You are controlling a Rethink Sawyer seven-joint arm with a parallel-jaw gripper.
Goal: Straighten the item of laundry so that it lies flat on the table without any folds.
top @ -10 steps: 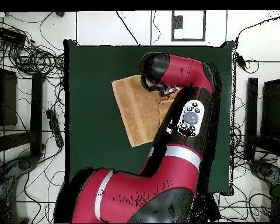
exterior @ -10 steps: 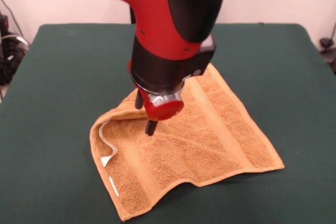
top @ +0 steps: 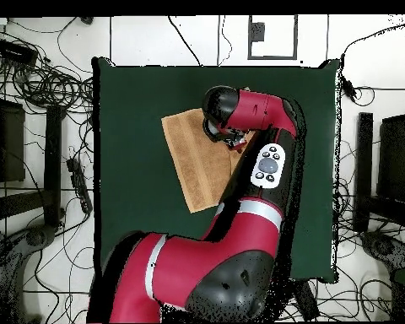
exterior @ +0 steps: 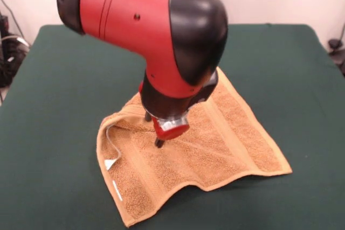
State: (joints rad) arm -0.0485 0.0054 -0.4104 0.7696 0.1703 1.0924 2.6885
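The orange-tan towel [exterior: 215, 144] lies near the middle of the dark green table [exterior: 59, 90], mostly spread out. Its left edge is folded up and over, with the white label [exterior: 111, 164] showing there, and its near edge is wavy and lifted. My gripper [exterior: 156, 131] points down at the towel's left part, beside the folded edge, and its tip is at the cloth. The arm's bulk hides part of it. In the overhead view the towel [top: 196, 160] lies partly under the arm, and the gripper shows at the arm's end over the towel.
The red and black arm [top: 269, 169] reaches across the table [top: 130, 219] from the base side. Cables and equipment lie on the floor around the table [top: 45, 84].
The arm has swung forward and lower, and the gripper has come down a little nearer the cloth. The towel lies much as before.
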